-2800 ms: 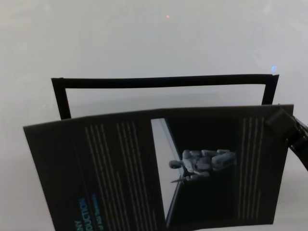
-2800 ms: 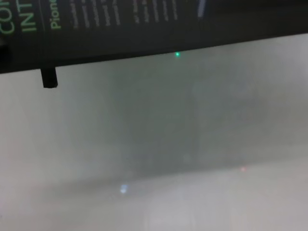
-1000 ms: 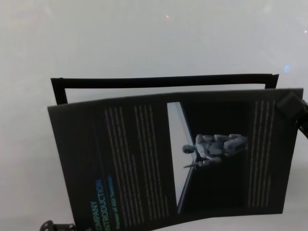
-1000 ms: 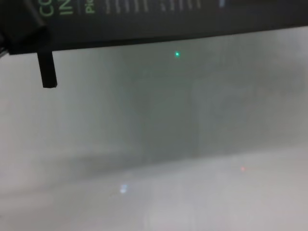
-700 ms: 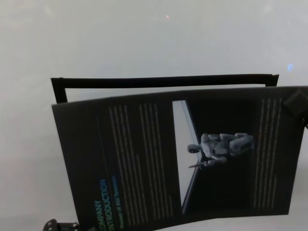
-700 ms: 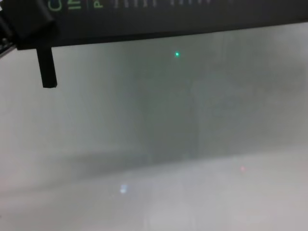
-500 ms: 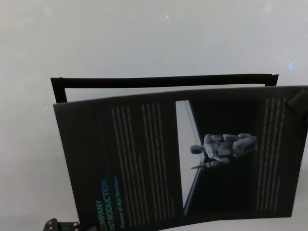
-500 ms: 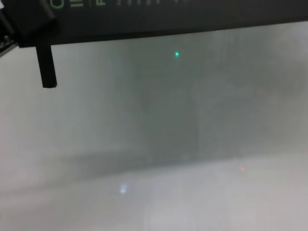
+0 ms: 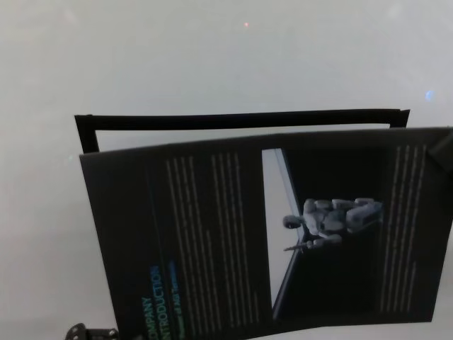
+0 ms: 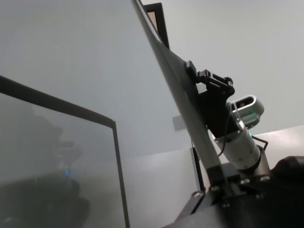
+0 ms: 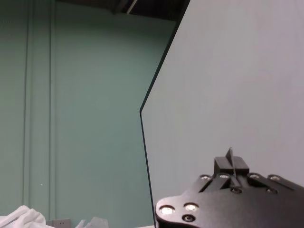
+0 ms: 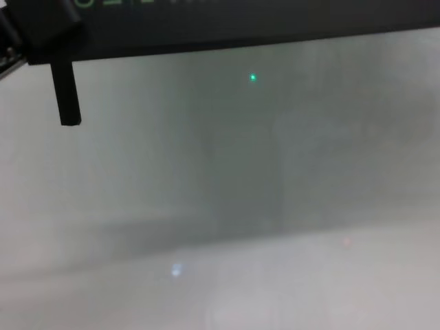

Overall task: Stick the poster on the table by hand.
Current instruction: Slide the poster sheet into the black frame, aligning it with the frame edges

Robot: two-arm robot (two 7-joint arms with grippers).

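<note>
Pale grey desk (image 12: 275, 206) filled the lower part of the chest view, and nothing was seen lying on that near stretch. Above it, along the top edge of that frame, the poster's (image 12: 240, 20) lower border was seen, lifted off the surface rather than lying on it. At the upper left corner of the same frame the left pincer (image 12: 38, 31) was clamped on the poster's corner, with a thin black bar (image 12: 67, 96) hanging just below it. In the head view the sheet was spread across the centre and right of the frame, tilted, its green heading at the lower left. At the right edge the right pincer (image 9: 444, 152) was closed on the sheet's far corner; in the right wrist view the sheet's edge was seen pinched between its fingers. Beyond the poster, across the middle of the head view, a black rectangular outline (image 9: 241, 120) was partly covered by it. The task was judged to be at its carrying stage: the sheet was gripped and raised, while laying it flat and pressing it down were not yet done.
</note>
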